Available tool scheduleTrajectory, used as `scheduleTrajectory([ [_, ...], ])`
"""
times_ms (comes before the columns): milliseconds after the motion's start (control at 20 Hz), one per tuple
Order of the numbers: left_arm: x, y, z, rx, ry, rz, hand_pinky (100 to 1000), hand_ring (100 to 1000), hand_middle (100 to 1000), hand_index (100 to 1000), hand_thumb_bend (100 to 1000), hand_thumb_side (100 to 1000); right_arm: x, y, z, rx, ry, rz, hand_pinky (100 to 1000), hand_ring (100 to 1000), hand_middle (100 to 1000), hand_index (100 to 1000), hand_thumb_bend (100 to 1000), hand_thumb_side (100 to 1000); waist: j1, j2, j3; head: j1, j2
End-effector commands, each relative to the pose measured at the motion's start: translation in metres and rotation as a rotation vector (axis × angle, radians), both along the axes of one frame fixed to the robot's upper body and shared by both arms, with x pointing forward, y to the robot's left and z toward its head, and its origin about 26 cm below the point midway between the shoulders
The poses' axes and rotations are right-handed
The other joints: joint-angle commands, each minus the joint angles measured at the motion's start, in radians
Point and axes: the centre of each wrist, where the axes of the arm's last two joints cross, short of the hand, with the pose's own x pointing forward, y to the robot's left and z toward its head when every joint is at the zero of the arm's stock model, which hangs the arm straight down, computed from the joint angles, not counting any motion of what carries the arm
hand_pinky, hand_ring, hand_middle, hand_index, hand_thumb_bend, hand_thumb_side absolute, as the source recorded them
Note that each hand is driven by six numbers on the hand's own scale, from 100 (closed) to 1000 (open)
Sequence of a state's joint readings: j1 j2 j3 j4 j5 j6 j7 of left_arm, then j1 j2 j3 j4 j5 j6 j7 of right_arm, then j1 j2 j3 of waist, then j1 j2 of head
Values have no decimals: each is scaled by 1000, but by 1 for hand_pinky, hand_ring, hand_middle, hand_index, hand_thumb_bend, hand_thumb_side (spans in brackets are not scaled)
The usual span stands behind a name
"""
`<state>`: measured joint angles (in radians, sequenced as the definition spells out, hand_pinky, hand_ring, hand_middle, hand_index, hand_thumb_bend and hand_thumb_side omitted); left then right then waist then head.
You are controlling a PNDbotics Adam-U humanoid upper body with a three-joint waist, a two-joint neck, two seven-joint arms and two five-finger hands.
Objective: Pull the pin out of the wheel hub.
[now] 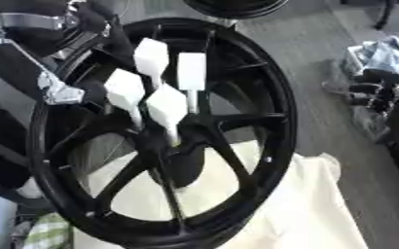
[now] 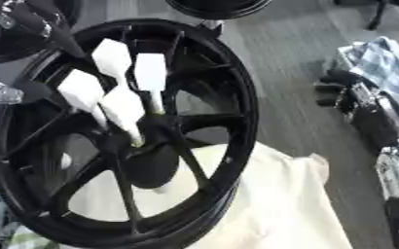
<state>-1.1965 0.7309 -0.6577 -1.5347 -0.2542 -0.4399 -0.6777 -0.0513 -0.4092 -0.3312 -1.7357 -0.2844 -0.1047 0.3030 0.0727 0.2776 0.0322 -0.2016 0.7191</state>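
Observation:
A large black spoked wheel (image 1: 271,121) stands tilted on a cream cloth. Its hub (image 1: 165,146) lies just below the middle of the view. My left hand (image 1: 165,104) comes in from the upper left, its fingers black. White-headed pegs (image 2: 133,133) point down at the hub and reach its top. I cannot make out the pin; the pegs stand at that spot. A dark shape with silver parts (image 2: 348,95) runs along the right edge and looks like my right arm and hand.
The cream cloth (image 1: 314,204) covers the surface under the wheel's lower right. A checked cloth (image 2: 382,53) lies on the grey floor at the right. Another black wheel's rim (image 1: 237,7) shows at the top edge. A green-checked cloth (image 1: 49,233) sits at the lower left.

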Motion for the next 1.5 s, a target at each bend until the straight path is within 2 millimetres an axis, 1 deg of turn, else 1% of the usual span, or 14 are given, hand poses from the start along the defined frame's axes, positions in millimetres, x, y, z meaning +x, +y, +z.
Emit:
scheduleTrajectory([
  [50, 1, 6, 8, 279, -55, -122, 893, 775, 698, 851, 191, 627, 0, -4, 8, -37, -11, 1, 716, 792, 760, 817, 100, 777, -5, -13, -1, 5, -6],
  [200, 2, 5, 7, 277, -48, -119, 893, 781, 715, 850, 185, 646, 0, -3, 8, -38, -10, 3, 716, 792, 761, 817, 100, 779, -5, -13, -2, 5, -6],
  [350, 5, 2, 5, 276, -37, -118, 893, 784, 721, 851, 159, 683, 0, -3, 7, -40, -8, 4, 716, 792, 761, 817, 100, 780, -6, -12, -3, 7, -5],
  [450, 8, 0, 2, 284, -30, -118, 896, 789, 726, 854, 151, 729, 0, -3, 7, -41, -7, 4, 716, 792, 761, 817, 100, 780, -7, -12, -4, 8, -5],
  [650, 13, -2, -3, 302, -28, -116, 901, 794, 732, 856, 156, 758, 0, -3, 7, -40, -8, 4, 716, 792, 761, 818, 100, 780, -7, -11, -5, 9, -4],
  [800, 16, -2, -4, 312, -35, -115, 904, 800, 738, 857, 170, 763, 0, -3, 7, -40, -8, 5, 716, 792, 761, 818, 100, 780, -7, -11, -6, 9, -4],
  [950, 19, -2, -6, 323, -38, -119, 906, 803, 742, 860, 165, 793, 0, -3, 7, -40, -7, 6, 716, 792, 761, 818, 100, 781, -8, -11, -6, 9, -4],
  [1150, 22, -3, -8, 340, -49, -126, 911, 810, 748, 865, 198, 771, 1, -2, 6, -41, -6, 8, 716, 792, 762, 818, 100, 782, -8, -10, -6, 12, -6],
  [1300, 25, -2, -10, 347, -50, -123, 910, 809, 745, 863, 189, 769, 1, -2, 6, -43, -4, 10, 716, 792, 762, 818, 100, 782, -8, -10, -6, 14, -9],
  [1500, 27, -2, -13, 352, -45, -129, 907, 808, 745, 855, 179, 793, 1, -2, 6, -43, -3, 13, 716, 793, 762, 818, 100, 783, -9, -10, -6, 16, -14],
])
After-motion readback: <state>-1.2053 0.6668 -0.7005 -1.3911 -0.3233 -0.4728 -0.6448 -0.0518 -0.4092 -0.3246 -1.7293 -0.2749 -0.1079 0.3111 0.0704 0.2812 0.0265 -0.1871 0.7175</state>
